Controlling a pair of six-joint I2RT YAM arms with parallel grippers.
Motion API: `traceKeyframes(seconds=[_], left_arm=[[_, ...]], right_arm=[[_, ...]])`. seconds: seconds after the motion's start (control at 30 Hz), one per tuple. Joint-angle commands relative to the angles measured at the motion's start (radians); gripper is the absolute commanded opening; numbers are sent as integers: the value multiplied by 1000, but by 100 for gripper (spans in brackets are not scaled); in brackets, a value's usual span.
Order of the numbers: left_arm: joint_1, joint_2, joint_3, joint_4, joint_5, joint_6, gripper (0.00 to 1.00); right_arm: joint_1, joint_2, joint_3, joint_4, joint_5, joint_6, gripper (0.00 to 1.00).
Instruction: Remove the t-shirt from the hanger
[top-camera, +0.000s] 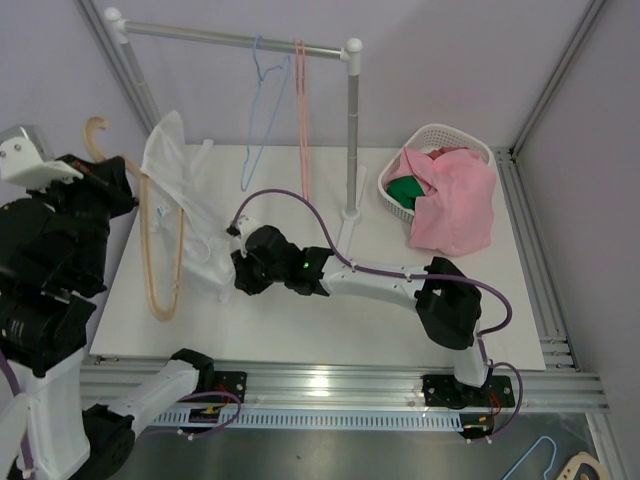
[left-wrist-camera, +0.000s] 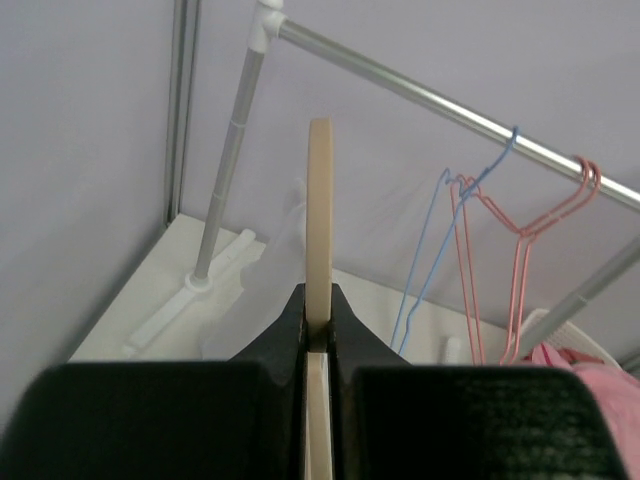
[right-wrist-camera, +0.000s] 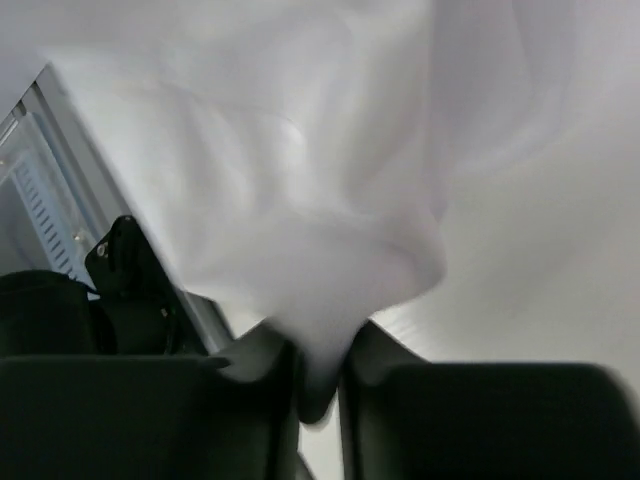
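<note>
Left gripper (left-wrist-camera: 318, 318) pinching beige hanger (left-wrist-camera: 319, 220), right gripper (right-wrist-camera: 318, 375) pinching white t-shirt (right-wrist-camera: 330, 250); white table (top-camera: 330, 320), lilac wall (top-camera: 450, 60); cloth blocks most of right wrist view.

From my station I see a metal clothes rail (top-camera: 240, 40) crossing above and ahead of the left fingers (left-wrist-camera: 280, 345). A blue wire hanger (left-wrist-camera: 432, 250) and a pink wire hanger (left-wrist-camera: 520, 232) hang from it, ahead and to their right. The rail's post (top-camera: 352, 130) stands on the white table (top-camera: 330, 320), beyond the right fingers (right-wrist-camera: 255, 370) and to their right. Well off to the right of those fingers sits a white basket (top-camera: 440, 130) holding something green (top-camera: 405, 190), with a pink cloth (top-camera: 458, 205) spilling over its rim onto the table
</note>
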Motion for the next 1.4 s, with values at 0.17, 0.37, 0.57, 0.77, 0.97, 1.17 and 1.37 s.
traceKeyframes(seconds=[0.17, 0.37, 0.57, 0.77, 0.97, 1.17, 1.37], left_arm=[[6, -197, -184, -128, 103, -26, 1], [6, -247, -186, -195, 134, -54, 1], [6, -251, -135, -254, 190, -86, 1], [6, -244, -91, -309, 223, -107, 1], [4, -253, -61, -381, 256, -118, 1], [6, -322, -98, -422, 266, -66, 1], [6, -353, -80, -467, 246, -25, 1]], right_arm=[[-5, 20, 166, -14, -29, -69, 100], [-4, 48, 120, 323, -87, -66, 100], [-17, 214, 175, 604, -212, 12, 99], [9, 338, 272, 649, -126, -32, 0], [-28, 267, 217, 599, 46, -72, 0], [-105, 217, 202, 515, 136, -84, 0], [-163, 268, 225, 441, 158, -75, 0]])
